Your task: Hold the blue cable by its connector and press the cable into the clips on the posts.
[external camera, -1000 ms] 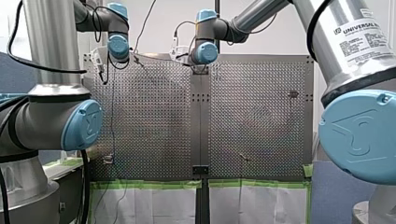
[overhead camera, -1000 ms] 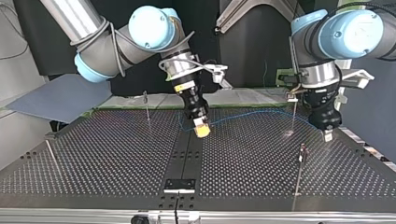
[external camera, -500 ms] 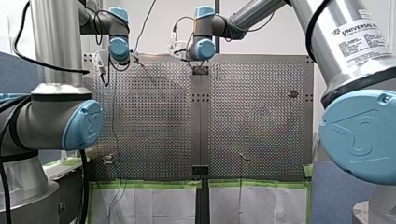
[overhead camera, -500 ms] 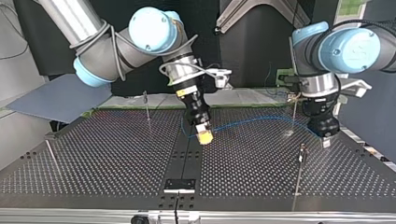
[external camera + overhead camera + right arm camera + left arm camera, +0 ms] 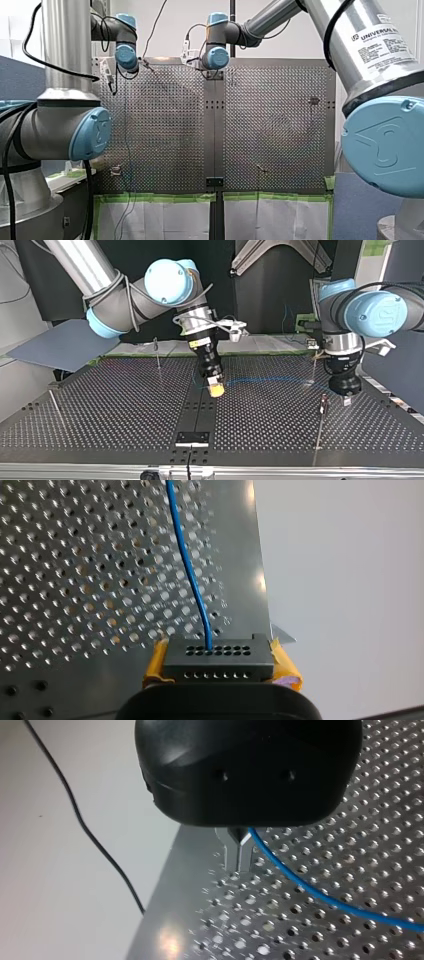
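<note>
The blue cable [image 5: 192, 580] is thin, light and limp. In the top view it hangs in a shallow curve just above the table [image 5: 100, 410] between the two arms, so it will likely bend wherever it is pushed and cannot be steered from its middle alone. The stiff part is the black connector [image 5: 218, 656] at its end, and that is the sound place to hold it. My right gripper [image 5: 216, 388] has it there, yellow pads [image 5: 156, 664] clamped on either side of the block, with the cable leaving its face straight ahead. My left gripper [image 5: 239, 854] has its metal fingers pressed together, apparently pinching the cable further along, close to a thin post [image 5: 323, 405]. The wire looks smooth and may slip through bare metal, so gentle tension between the two holds seems wise
</note>
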You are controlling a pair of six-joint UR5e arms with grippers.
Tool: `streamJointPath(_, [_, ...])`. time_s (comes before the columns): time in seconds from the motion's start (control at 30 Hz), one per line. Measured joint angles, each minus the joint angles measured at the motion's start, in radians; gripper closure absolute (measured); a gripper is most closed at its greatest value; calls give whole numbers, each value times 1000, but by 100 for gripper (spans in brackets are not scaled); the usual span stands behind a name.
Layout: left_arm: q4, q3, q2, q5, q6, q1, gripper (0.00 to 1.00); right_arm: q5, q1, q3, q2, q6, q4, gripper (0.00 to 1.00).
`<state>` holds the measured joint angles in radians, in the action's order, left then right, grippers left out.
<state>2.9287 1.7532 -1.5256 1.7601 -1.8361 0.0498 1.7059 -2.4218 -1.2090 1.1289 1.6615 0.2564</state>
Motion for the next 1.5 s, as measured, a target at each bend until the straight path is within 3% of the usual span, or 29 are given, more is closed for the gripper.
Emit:
streamJointPath(0.23, [-1, -8, -14, -36, 0, 18, 100, 28, 11, 6, 0, 0, 0, 100])
streamJointPath(0.63, [-1, -22, -17, -76, -1, 34, 100, 28, 27, 9, -2, 1, 1, 100])
streamJointPath(1.1, [32, -127, -87, -93, -25, 37, 100, 30, 56, 25, -7, 3, 2, 100])
streamJointPath(1.5, [15, -147, -107, -96, -45, 61, 100, 24, 74, 88, -80, 3, -16, 100])
